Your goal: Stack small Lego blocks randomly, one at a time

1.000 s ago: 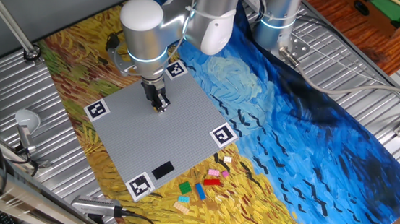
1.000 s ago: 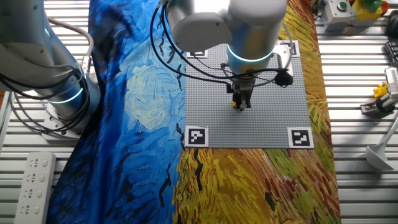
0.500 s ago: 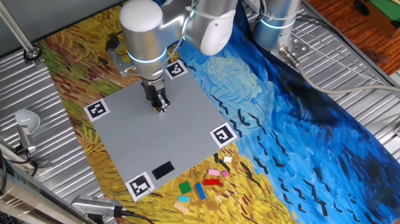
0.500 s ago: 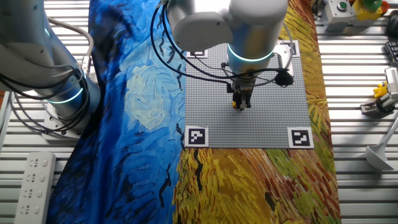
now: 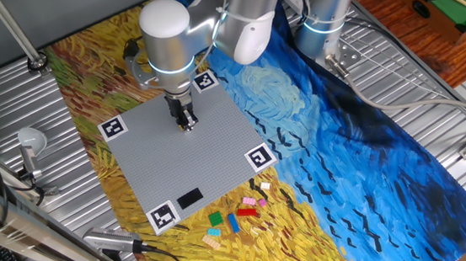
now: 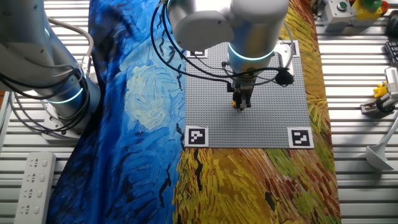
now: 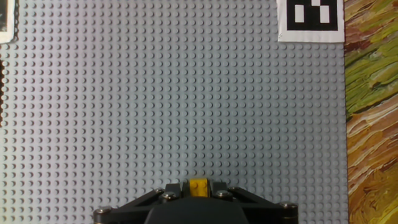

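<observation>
My gripper is low over the middle of the grey baseplate, fingers pointing down. It is shut on a small yellow Lego block, which shows between the jaws at the bottom of the hand view and as a yellow speck at the fingertips in the other fixed view. The other small Lego blocks, in red, blue, green, teal, pink and tan, lie loose on the painted cloth just past the baseplate's near edge. No block shows standing on the baseplate under the gripper.
Black-and-white marker tags sit at the baseplate's corners, one in the hand view. A black flat piece lies near the baseplate's near edge. A second arm's base stands beside the cloth. Tools lie on the metal table edges.
</observation>
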Controlling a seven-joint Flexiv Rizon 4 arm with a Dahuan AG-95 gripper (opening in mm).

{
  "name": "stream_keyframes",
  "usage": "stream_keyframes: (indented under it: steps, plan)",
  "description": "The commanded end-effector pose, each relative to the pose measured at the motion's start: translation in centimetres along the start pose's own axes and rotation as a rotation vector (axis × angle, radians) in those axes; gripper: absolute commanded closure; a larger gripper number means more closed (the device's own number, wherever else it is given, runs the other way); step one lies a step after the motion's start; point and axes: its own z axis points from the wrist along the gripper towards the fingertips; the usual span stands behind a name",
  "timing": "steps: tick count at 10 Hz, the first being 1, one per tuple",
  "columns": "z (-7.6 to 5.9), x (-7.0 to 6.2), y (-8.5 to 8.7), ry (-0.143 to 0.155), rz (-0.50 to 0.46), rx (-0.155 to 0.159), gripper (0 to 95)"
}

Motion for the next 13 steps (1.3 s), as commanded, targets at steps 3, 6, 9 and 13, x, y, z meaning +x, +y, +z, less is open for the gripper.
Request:
stream_keyframes:
  steps: [3,6,9,13]
  plan:
    - [-0.11,0.0,-0.02,0.005,0.006,0.002,76.0]
    - [-0.28,0.11,-0.05,0.01,0.012,0.003,76.0]
    - [-0.32,0.11,-0.05,0.011,0.017,0.001,76.0]
    - [-0.32,0.1,-0.02,0.014,0.032,0.001,76.0]
